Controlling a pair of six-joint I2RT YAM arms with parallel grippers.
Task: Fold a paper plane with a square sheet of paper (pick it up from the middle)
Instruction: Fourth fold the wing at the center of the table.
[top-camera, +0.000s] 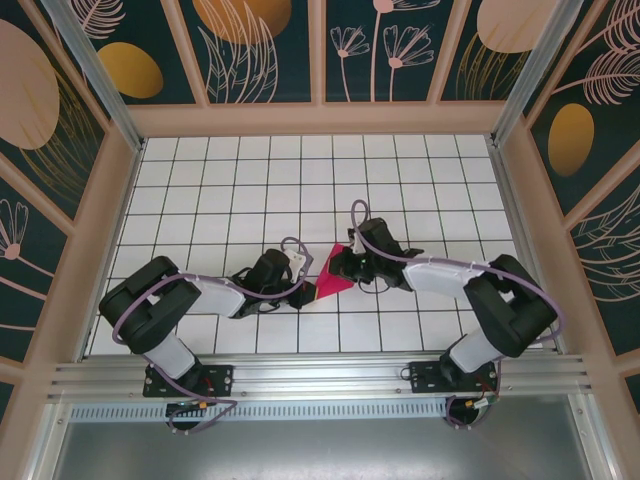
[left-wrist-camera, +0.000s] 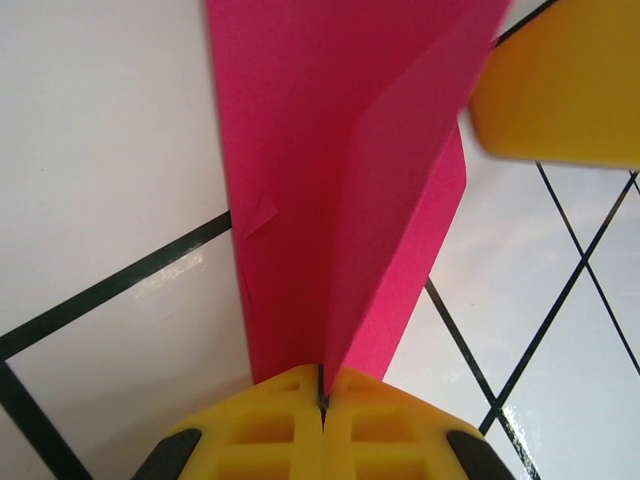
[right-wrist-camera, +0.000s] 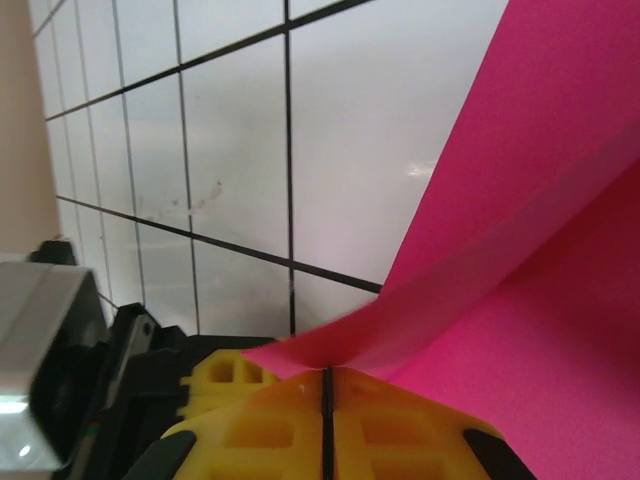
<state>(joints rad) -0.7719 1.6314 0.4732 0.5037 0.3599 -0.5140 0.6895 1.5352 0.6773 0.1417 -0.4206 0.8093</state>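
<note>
**Item:** sheet of paper (top-camera: 330, 277), magenta-red, partly folded.

**Location:** It is stretched between the two hands. The near end is pinched in the clenched left hand (left-wrist-camera: 322, 400), and the opposite edge is pinched in the clenched right hand (right-wrist-camera: 327, 385). Whether it touches the desk (top-camera: 250, 180) cannot be told.

**Progress:** A lengthwise crease is seen running away from the left hand, with one flap raised beside it. From above, a pointed triangular outline is shown. A finished dart is judged not yet reached. Wing folds and flattening appear outstanding, and the fold count cannot be told.

**Surface:** The desk is white and glossy, ruled in thin dark lines, with glare noted beneath both hands.

**Room:** The enclosure is framed in pale wood, with dark teal panels (top-camera: 260, 50) printed with leaves, flowers and ochre discs. These stand beyond the hands and to either side. An aluminium rail (top-camera: 320, 375) is mounted behind the hands, at the arm bases.
</note>
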